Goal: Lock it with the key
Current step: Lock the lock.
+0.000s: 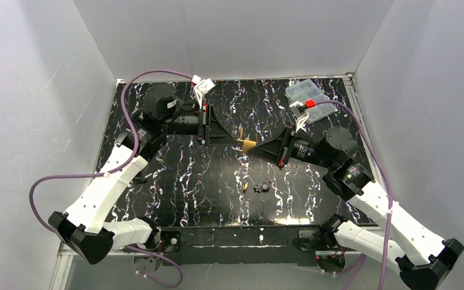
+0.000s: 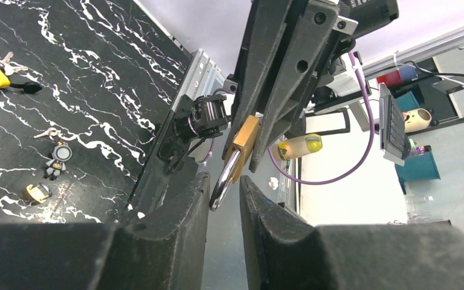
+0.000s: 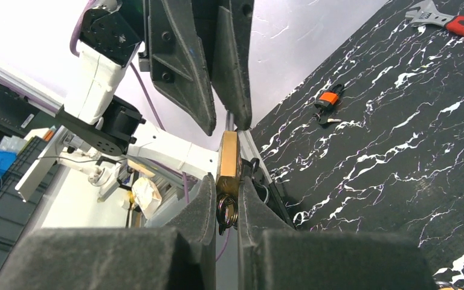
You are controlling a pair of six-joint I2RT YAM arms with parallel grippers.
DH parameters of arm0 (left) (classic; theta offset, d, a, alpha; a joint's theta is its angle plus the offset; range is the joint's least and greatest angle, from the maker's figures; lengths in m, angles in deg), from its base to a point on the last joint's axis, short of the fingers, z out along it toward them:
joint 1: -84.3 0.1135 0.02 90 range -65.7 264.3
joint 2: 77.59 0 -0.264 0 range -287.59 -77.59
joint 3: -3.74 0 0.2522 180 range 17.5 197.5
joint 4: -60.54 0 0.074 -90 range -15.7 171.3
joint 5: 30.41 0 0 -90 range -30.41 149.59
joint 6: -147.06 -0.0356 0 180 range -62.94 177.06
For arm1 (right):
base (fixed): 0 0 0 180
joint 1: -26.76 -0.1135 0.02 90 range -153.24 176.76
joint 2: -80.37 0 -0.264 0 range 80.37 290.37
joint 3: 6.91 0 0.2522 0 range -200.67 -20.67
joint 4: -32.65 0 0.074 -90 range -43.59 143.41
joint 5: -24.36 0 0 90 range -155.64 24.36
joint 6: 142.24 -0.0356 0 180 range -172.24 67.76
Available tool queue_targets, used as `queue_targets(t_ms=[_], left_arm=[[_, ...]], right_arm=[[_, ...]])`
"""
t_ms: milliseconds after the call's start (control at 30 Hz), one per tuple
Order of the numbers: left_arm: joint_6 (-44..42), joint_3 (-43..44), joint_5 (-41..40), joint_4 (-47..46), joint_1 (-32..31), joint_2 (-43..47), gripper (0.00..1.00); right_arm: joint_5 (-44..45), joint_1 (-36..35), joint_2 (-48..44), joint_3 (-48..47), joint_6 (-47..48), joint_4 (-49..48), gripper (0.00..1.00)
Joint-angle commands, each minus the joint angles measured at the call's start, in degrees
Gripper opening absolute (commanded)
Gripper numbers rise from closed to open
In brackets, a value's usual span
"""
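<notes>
The right pincer (image 3: 226,181) clamps the lock (image 3: 228,151) above the counter (image 1: 205,181), with the key ring (image 3: 225,212) hanging at the lock's base. The left pincer (image 2: 223,180) stands narrow around the shackle (image 2: 219,187), and I cannot tell whether it grips. Judging from this, pressing the shackle home is still to do.

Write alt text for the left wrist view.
The right tool holds a brass lock, its silver shackle pointing down into the narrow gap between the fingers of the left tool. Small trinkets lie on the black marbled table.
</notes>
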Motion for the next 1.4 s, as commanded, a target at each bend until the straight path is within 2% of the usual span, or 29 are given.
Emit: queue_targets(t_ms=[0,467,633,700,800,1167,1367], left_arm=[[0.9,1.9,4.3,-1.7,0.6,0.9,0.21],[1.4,2.5,5.0,-1.4,0.6,-1.3,0.19],[1.7,2.6,4.9,-1.8,0.6,-1.6,0.06],[1.3,2.9,4.9,-1.3,0.6,-1.7,0.04],[1.1,2.9,5.3,-0.9,0.6,-1.8,0.13],[1.5,2.5,6.4,-2.6,0.6,-0.5,0.14],[1.9,2.0,6.8,-3.4,0.6,-0.2,0.19]], right_arm=[[0.0,0.8,-0.9,-2.6,0.3,-2.4,0.01],[-0.9,1.9,0.4,-4.4,1.9,-1.9,0.01],[-1.2,2.2,0.8,-4.3,1.7,-2.7,0.01],[-0.9,2.4,0.7,-3.9,1.8,-2.7,0.01],[-1.0,2.8,0.7,-3.8,1.6,-3.0,0.01],[-1.8,4.3,0.5,-2.7,0.5,-3.9,0.01],[-3.0,4.8,1.1,-3.1,0.1,-4.6,0.01]])
